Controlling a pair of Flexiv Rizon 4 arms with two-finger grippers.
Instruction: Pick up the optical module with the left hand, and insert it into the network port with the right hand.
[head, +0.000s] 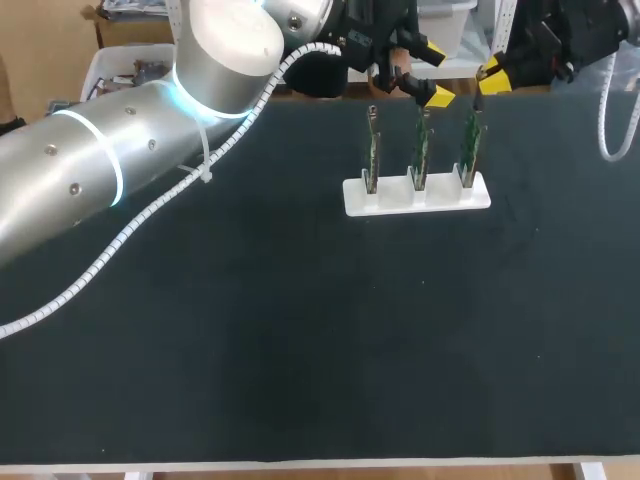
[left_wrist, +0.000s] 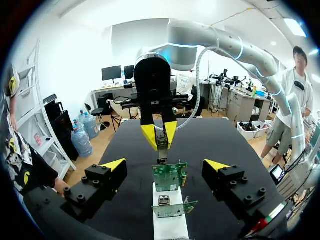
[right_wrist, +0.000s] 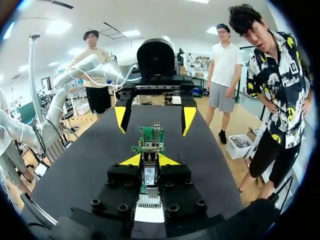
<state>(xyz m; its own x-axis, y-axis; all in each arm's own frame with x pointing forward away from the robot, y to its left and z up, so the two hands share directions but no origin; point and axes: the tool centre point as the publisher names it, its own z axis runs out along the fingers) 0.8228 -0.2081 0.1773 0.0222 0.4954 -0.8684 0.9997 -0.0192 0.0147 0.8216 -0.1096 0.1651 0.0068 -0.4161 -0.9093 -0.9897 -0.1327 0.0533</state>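
Observation:
In the right wrist view my right gripper (right_wrist: 150, 161) is shut on the optical module (right_wrist: 149, 176), a slim metal piece with a label. Just ahead of the module stands a green circuit board (right_wrist: 150, 137). Three such boards stand upright in a white holder (head: 417, 195) at the table's far side. My right gripper (head: 490, 80) hangs over the rightmost board (head: 470, 148). My left gripper (left_wrist: 165, 165) faces it, open and holding nothing, with the boards (left_wrist: 170, 176) between its fingers. From there the module (left_wrist: 161, 146) points down at the top of a board.
The dark table (head: 300, 340) stretches toward the front and left of the holder. My large left arm (head: 120, 160), with its white cable, crosses the table's far left corner.

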